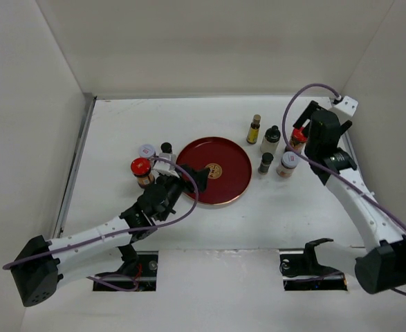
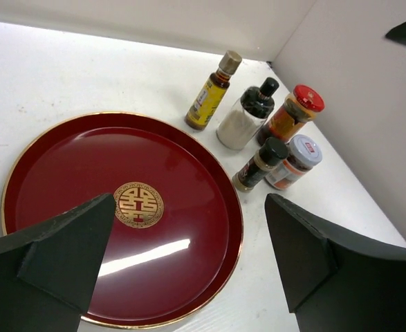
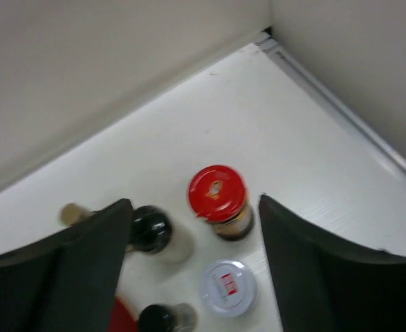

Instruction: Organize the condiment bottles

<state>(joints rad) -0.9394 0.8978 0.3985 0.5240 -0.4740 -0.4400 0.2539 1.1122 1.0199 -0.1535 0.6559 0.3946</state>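
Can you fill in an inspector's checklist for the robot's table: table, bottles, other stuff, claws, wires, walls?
Surface: white table, clean where visible.
Job's things: eight upright bottles. Left of the tray: left red-lidded jar, left white-lidded jar, black-capped bottle. Right: amber bottle, white bottle, right red-lidded jar, small dark bottle, right white-lidded jar.
Clutter: the round red tray, no bottles on it.
Grippers: left gripper open over the tray, holding nothing; right gripper open above the right red-lidded jar, not gripping.
Cables: purple cables loop along both arms.
Surroundings: white walls on three sides; nothing else seen.
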